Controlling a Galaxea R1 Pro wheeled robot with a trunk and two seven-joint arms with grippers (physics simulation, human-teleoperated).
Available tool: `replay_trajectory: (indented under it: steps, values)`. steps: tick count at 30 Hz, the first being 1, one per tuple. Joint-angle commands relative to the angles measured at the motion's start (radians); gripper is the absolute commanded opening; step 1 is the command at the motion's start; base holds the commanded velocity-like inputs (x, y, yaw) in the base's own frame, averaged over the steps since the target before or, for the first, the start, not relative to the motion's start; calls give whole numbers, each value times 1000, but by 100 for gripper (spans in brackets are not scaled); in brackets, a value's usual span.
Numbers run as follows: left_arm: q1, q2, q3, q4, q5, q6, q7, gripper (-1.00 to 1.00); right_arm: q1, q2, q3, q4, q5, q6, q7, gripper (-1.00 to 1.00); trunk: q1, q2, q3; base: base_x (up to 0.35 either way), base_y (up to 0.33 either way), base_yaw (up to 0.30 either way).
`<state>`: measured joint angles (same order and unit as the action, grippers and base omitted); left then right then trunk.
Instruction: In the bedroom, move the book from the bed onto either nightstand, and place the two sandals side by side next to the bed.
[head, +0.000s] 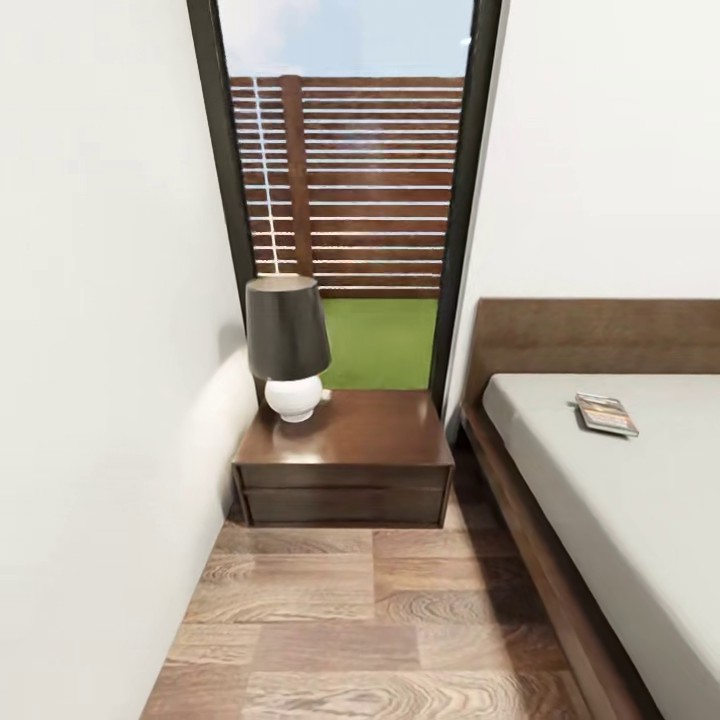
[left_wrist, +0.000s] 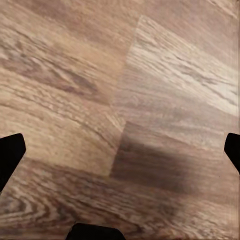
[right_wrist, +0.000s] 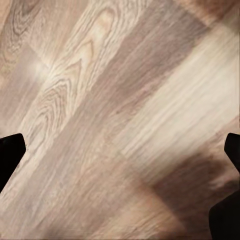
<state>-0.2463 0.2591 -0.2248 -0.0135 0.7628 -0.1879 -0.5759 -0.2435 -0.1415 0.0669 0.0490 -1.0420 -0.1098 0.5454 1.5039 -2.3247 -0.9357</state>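
The book (head: 606, 414) lies flat on the off-white mattress of the bed (head: 640, 520), near the dark wood headboard at the right of the head view. A dark brown nightstand (head: 345, 460) stands against the window wall, between the left wall and the bed. The sandals are out of view. My left gripper (left_wrist: 120, 150) is open over bare wood-plank floor, its black fingertips (left_wrist: 10, 155) at the frame's two sides. My right gripper (right_wrist: 120, 152) is open too, above the floor, with nothing between its fingers.
A lamp (head: 288, 345) with a dark shade and white round base stands on the nightstand's left half. A tall black-framed window (head: 345, 200) shows grass and a slatted fence. A white wall (head: 90, 400) runs close along the left; a plank-floor strip (head: 370, 630) leads to the nightstand.
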Motion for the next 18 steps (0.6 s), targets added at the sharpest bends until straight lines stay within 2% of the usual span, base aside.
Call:
replay_trajectory:
  steps: [1,18]
  values:
    - [-1,0,-8,1,6,-5,-2,100,-2,0,7,5,-6,-5,7,100,0,0,-1,298,0,0]
    - [-1,0,-8,1,6,-5,-2,100,-2,0,6,5,-4,-5,7,100,0,0,-1,298,0,0]
